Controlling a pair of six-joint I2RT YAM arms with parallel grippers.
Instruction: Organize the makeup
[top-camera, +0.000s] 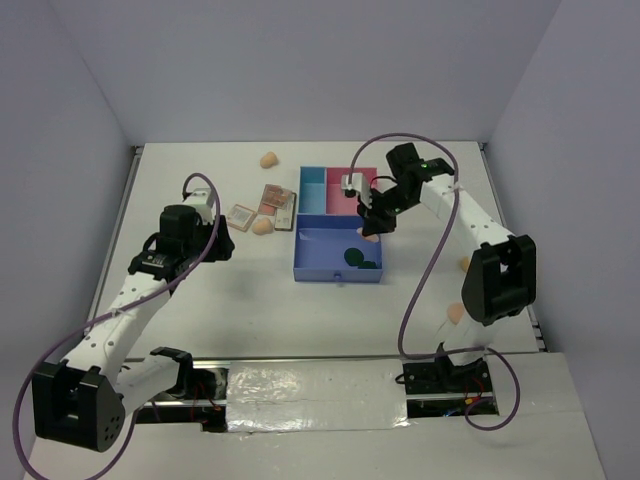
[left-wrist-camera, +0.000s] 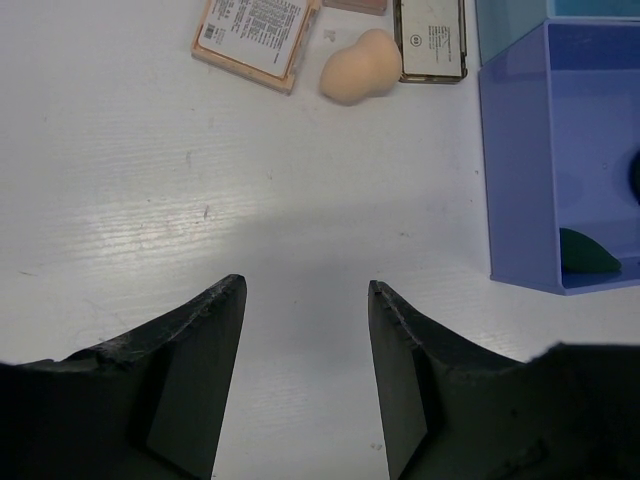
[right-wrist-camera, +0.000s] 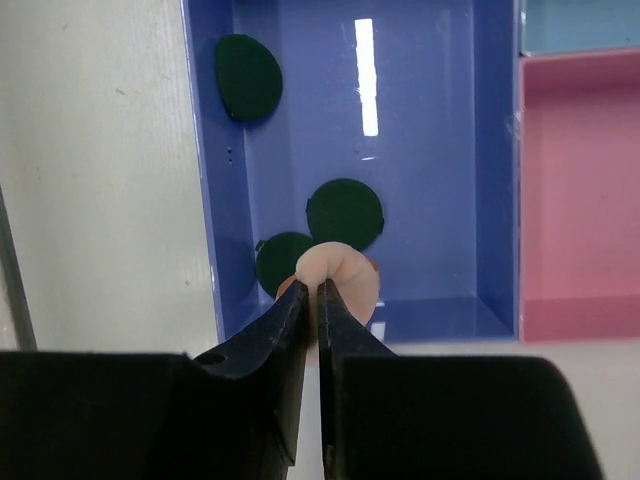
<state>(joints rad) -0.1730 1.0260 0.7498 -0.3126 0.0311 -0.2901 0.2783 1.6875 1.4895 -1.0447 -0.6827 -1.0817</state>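
My right gripper (top-camera: 372, 230) is shut on a peach round puff (right-wrist-camera: 348, 272) and holds it over the tray's large blue compartment (right-wrist-camera: 200, 150), at its right-hand wall. Three dark green discs (right-wrist-camera: 344, 212) lie in that compartment. My left gripper (left-wrist-camera: 305, 285) is open and empty, low over the bare table left of the tray (top-camera: 335, 276). Ahead of it lie a peach egg-shaped sponge (left-wrist-camera: 360, 65) and two palettes (left-wrist-camera: 255, 30), one on each side of the sponge. The top view shows them too, the sponge (top-camera: 262, 226) and the palettes (top-camera: 278, 200).
Another peach sponge (top-camera: 268, 159) lies at the far middle of the table. Two peach items (top-camera: 455, 313) lie on the right, close to the right arm's base. The tray's pink (right-wrist-camera: 580, 190) and light blue (right-wrist-camera: 580, 25) compartments are beyond the large one.
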